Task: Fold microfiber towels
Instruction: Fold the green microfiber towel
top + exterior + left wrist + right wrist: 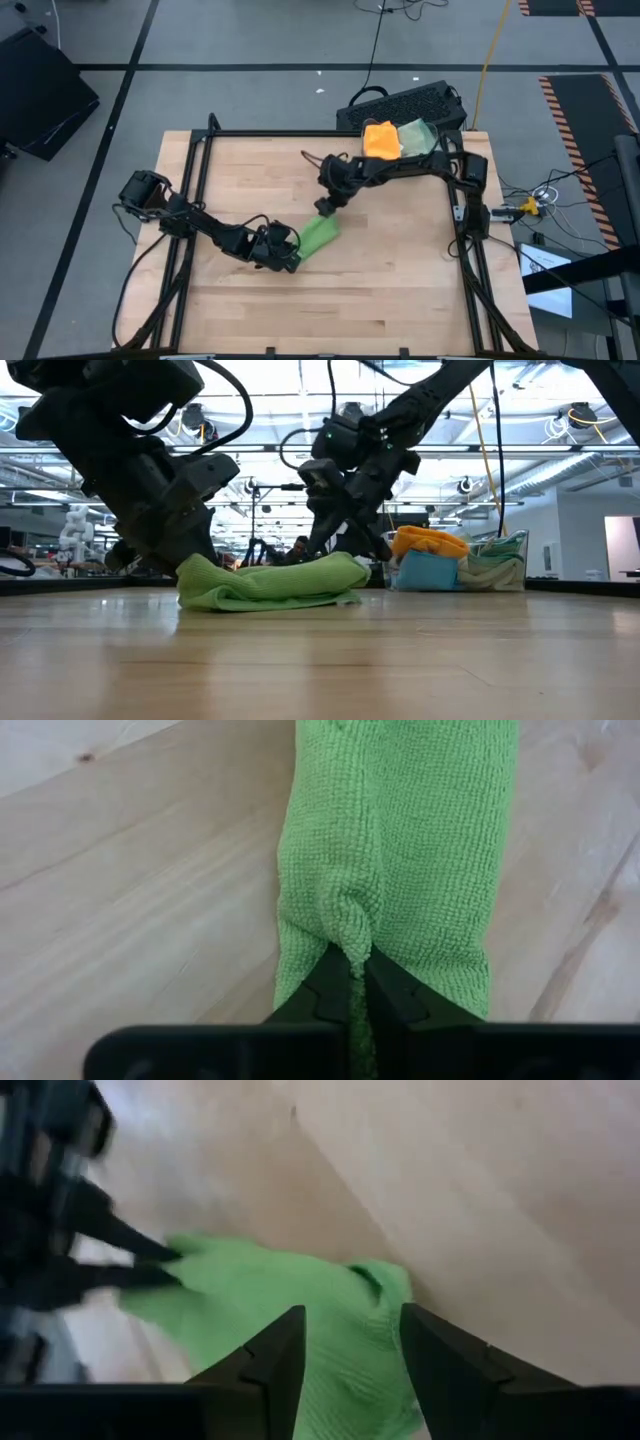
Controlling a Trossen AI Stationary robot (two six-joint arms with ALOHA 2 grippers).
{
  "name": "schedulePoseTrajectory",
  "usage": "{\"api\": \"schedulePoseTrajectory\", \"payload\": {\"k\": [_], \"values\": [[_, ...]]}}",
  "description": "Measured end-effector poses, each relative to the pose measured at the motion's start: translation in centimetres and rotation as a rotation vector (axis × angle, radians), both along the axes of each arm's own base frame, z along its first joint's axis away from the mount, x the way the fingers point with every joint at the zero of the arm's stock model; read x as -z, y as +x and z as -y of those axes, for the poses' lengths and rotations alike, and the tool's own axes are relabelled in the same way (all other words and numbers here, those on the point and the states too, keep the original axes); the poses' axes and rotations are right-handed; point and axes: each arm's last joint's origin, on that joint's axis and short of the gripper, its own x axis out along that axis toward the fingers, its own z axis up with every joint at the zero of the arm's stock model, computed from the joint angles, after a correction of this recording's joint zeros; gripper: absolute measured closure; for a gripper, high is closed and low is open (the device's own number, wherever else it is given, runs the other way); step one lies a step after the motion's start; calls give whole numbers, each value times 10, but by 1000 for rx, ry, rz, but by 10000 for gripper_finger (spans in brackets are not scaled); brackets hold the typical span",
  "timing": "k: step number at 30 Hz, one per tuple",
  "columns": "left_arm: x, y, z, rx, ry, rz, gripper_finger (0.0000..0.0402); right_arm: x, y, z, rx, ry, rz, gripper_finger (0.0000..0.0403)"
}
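Note:
A lime green microfiber towel (318, 236) lies folded into a narrow strip on the wooden table, running from near left to far right. My left gripper (291, 256) is at the strip's near-left end and is shut on it (355, 982). My right gripper (328, 204) hovers open over the strip's far-right end (345, 1350), its fingers apart with the green cloth (300, 1305) showing beyond them. In the low view the towel (270, 582) rests flat on the tabletop between the two arms. My left gripper pinches a raised ridge of cloth (352, 942) at the towel's near-left end between its two fingertips. The fingers slant down from the table's left and lie along the strip. The rest of the towel lies slack on the table, stretching away from the fingers.
At the table's back right corner sits a pile of other towels, orange (380, 138) and pale green (418, 136), with a blue one (425, 570) showing in the low view. A black case (405, 104) stands just behind them. A black frame (200, 150) borders the tabletop.

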Motion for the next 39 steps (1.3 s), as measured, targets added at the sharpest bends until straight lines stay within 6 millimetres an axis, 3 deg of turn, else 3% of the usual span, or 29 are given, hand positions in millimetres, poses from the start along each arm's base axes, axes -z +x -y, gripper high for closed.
{"api": "schedulePoseTrajectory", "payload": {"k": [5,9,17,23,26,29,33,39], "values": [[0,0,0,1,6,0,393,8,-8,-13,-39,-193,-153,266],[0,0,0,6,11,-1,386,8,-10,-13,-44,-234,-175,290],[0,0,-1,-13,0,1,386,-50,-38,-12,-12,-215,-158,310],[0,1,-3,-19,-23,4,376,-68,-53,-35,-35,-181,-43,287],[0,2,-5,-14,-48,-1,368,-59,-50,-57,-65,-147,128,283],[0,3,-7,-20,-53,2,347,-38,-46,-73,-44,-118,261,295],[-1,6,-11,-14,-79,8,315,4,-47,-79,63,-92,212,332],[-2,7,-13,16,-119,2,285,36,-41,-75,90,-113,162,394]]}}
